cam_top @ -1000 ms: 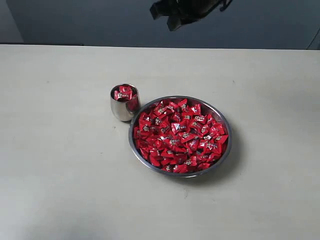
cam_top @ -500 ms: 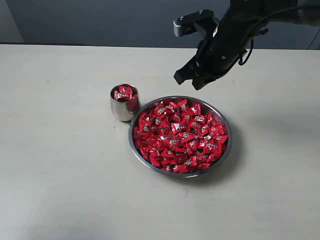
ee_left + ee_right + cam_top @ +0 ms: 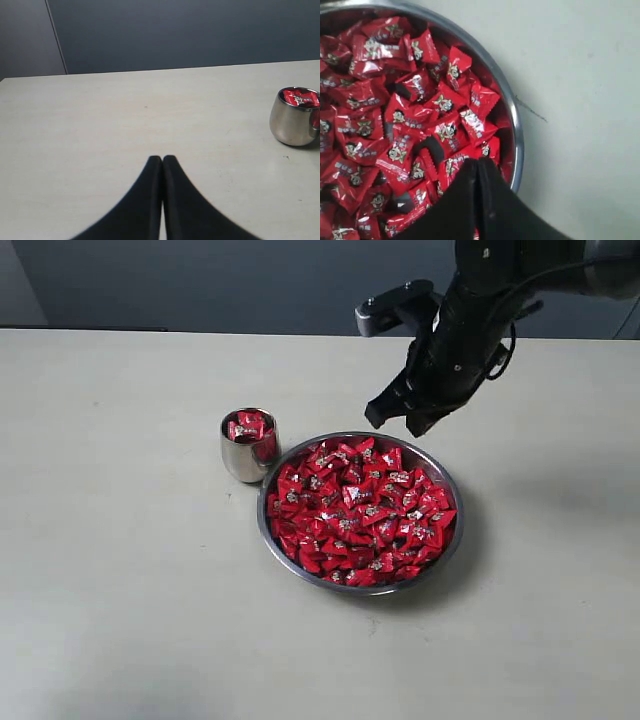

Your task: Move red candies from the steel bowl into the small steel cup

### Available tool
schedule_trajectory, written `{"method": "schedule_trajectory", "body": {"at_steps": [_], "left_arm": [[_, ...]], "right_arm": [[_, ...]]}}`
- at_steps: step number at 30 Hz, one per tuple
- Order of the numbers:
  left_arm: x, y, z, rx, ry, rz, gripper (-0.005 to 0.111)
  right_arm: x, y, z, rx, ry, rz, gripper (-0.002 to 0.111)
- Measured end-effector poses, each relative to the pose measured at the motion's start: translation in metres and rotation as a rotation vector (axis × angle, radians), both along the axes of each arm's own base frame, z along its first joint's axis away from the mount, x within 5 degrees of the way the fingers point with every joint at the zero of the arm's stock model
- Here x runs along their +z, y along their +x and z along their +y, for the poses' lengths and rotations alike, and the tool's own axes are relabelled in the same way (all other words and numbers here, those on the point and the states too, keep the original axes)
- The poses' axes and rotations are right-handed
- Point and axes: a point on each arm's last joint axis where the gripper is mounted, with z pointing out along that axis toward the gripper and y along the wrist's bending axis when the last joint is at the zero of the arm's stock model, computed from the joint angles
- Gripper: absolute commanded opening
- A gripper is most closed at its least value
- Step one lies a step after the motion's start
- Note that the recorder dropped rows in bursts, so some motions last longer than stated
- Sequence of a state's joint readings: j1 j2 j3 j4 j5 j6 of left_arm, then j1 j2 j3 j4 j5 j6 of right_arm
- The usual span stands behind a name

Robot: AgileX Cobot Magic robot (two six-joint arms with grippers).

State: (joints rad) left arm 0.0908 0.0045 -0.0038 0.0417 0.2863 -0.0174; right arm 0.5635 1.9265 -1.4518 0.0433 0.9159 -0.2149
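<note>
The steel bowl [image 3: 452, 492] sits mid-table, heaped with red candies [image 3: 355, 512]. The small steel cup [image 3: 245, 458] stands just left of it, touching its rim, with a few red candies [image 3: 246, 427] inside. My right gripper [image 3: 397, 422] hangs shut and empty above the bowl's far rim. In the right wrist view its tips [image 3: 477, 162] are pressed together over the candies [image 3: 410, 120] near the bowl rim [image 3: 516, 135]. My left gripper [image 3: 162, 160] is shut and empty over bare table, with the cup [image 3: 294, 122] off to one side; it does not show in the exterior view.
The pale table [image 3: 120, 590] spreads wide on all sides of the bowl and cup. A dark wall [image 3: 200, 280] runs behind the table's far edge.
The right arm has come down from the top of the view toward the bowl's far rim, then shifted slightly right and lower. Bowl, cup and candies have not moved.
</note>
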Motion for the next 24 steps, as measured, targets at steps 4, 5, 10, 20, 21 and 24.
{"method": "schedule_trajectory", "body": {"at_steps": [4,5,10,20,21,24], "left_arm": [[0.000,0.000,0.000,0.000,0.000,0.000,0.000],[0.000,0.000,0.000,0.000,0.000,0.000,0.000],[0.000,0.000,0.000,0.000,0.000,0.000,0.000],[0.000,0.000,0.000,0.000,0.000,0.000,0.000],[0.000,0.000,0.000,0.000,0.000,0.000,0.000],[0.000,0.000,0.000,0.000,0.000,0.000,0.000]], "right_arm": [[-0.019,0.000,0.002,-0.015,-0.023,0.074,-0.001],[-0.028,0.000,0.004,-0.023,-0.023,0.109,-0.001],[-0.047,0.002,0.015,-0.025,0.062,0.158,-0.001],[-0.052,-0.001,0.061,0.168,0.039,0.084,-0.001],[-0.051,-0.003,0.064,0.184,0.030,0.073,-0.001],[-0.051,-0.003,0.065,0.262,-0.035,0.028,-0.001]]}}
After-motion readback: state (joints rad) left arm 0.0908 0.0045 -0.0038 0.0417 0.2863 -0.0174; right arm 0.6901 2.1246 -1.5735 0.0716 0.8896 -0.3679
